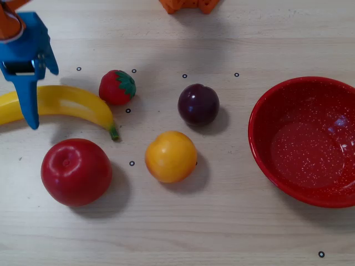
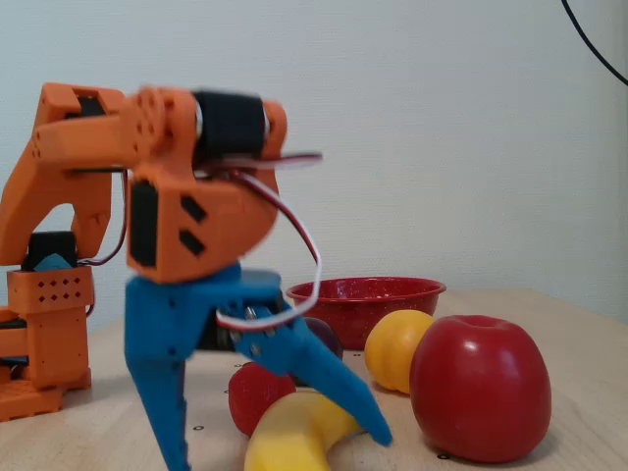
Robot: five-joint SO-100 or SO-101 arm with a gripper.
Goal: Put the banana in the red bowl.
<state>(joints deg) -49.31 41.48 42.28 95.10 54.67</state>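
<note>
No readable text, label, brand or number shows in either view.

From my end this looks like a hobby or lab test bench: a pale wood-grain surface (image 1: 233, 233) dotted with small black ring markers (image 1: 321, 254), a plain blank wall (image 2: 442, 137) behind, a cable (image 2: 594, 44) hanging in the corner, and toy plastic fruit (image 1: 171, 156) laid out.
</note>
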